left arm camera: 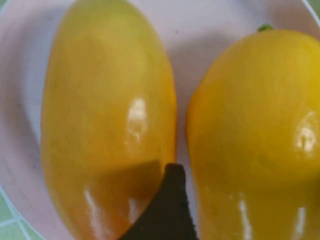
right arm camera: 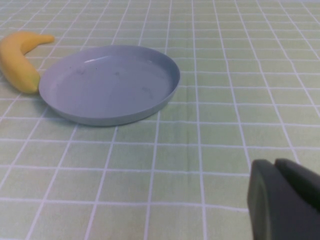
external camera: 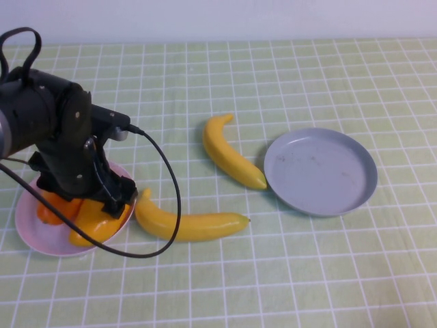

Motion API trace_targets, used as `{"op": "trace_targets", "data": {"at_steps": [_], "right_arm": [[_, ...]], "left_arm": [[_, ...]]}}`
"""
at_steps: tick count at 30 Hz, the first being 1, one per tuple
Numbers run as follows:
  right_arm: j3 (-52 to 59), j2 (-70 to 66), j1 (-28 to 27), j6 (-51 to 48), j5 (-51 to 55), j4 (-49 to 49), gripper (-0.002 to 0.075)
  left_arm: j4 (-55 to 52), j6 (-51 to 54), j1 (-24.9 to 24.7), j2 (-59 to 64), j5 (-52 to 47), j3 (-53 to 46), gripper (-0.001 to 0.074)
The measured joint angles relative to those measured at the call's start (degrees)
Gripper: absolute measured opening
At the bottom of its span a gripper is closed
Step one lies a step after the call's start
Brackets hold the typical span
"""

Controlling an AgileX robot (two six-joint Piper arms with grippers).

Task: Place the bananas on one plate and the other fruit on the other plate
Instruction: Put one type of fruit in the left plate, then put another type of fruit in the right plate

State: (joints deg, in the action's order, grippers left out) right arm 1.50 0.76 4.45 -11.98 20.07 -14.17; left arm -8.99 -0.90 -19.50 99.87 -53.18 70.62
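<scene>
Both mangoes (external camera: 82,217) sit on pink plate (external camera: 31,232). Left gripper (external camera: 113,205) hovers over them, jaws spread, holding nothing. Right gripper (right arm camera: 285,200) parked, pressed shut (out of the high view). Next: bananas (external camera: 229,152) to grey plate (external camera: 321,171); both on the cloth, one touching its rim.

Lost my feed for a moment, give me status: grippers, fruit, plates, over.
Left gripper over pink plate, both mangoes on it. Right gripper shut, parked off near grey plate, plate bare. Both bananas on the cloth. Nothing blocking.
</scene>
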Motion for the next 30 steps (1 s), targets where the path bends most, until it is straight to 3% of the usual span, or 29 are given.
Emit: {"op": "trace_targets", "data": {"at_steps": [5,9,10,15,17,21,30], "right_arm": [[0.00,0.00,0.00,0.00,0.00,0.00,-0.0017],[0.00,0.00,0.00,0.00,0.00,0.00,-0.0017],[0.00,0.00,0.00,0.00,0.00,0.00,-0.0017],[0.00,0.00,0.00,0.00,0.00,0.00,-0.0017],[0.00,0.00,0.00,0.00,0.00,0.00,-0.0017],[0.00,0.00,0.00,0.00,0.00,0.00,-0.0017],[0.00,0.00,0.00,0.00,0.00,0.00,-0.0017]], "left_arm": [[0.40,0.00,0.00,-0.97,-0.63,0.00,0.0622],[3.56,-0.03,0.00,-4.48,-0.78,0.00,0.0533],[4.28,-0.03,0.00,-5.87,-0.92,0.00,0.0494],[5.95,0.90,-0.14,-13.50,-4.54,-0.04,0.0126],[6.53,0.90,-0.14,-16.88,-4.64,-0.89,0.0054],[8.57,1.48,-0.14,-25.66,-2.01,-4.29,0.0013],[9.56,-0.02,-0.14,-48.89,6.37,-21.01,0.0001]]}}
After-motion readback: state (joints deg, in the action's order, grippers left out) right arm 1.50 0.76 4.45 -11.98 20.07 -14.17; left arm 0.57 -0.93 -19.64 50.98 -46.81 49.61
